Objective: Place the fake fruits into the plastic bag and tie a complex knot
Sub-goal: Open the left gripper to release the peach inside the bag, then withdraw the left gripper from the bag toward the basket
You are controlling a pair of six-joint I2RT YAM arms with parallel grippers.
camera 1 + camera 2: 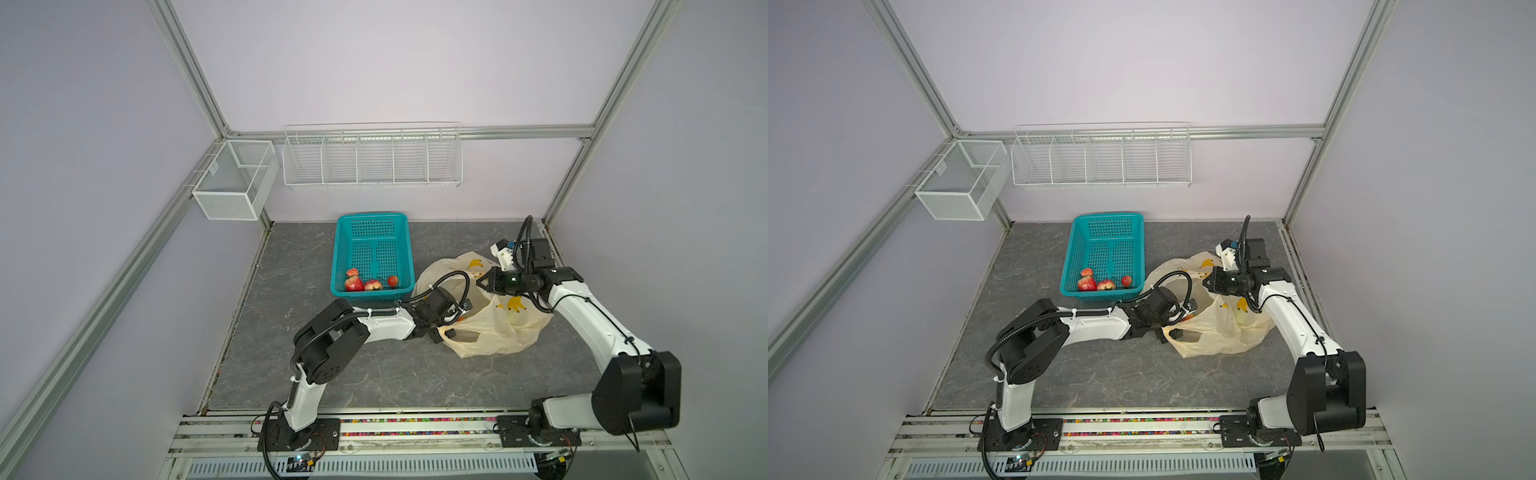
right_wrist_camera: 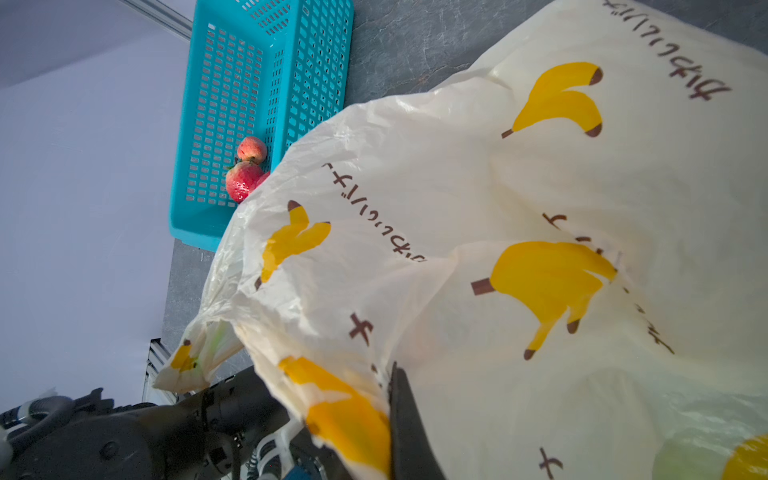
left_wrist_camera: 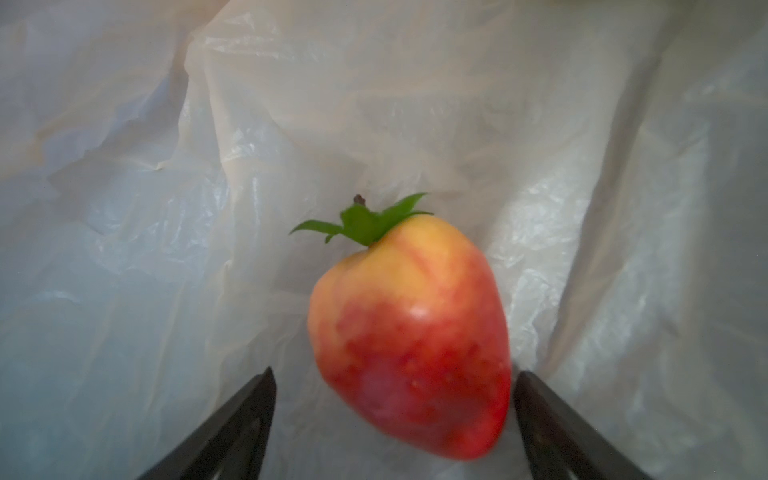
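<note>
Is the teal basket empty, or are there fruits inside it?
Not empty: four red fruits lie inside the teal basket.

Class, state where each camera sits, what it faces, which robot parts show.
Top views: high in front, looking down on the table; left arm, right arm show.
Left wrist: inside the plastic bag, facing a strawberry; open left gripper shows.
Right wrist: facing the bag's outside, teal basket beyond; right gripper finger shows.
Shared by wrist views: the bag.
</note>
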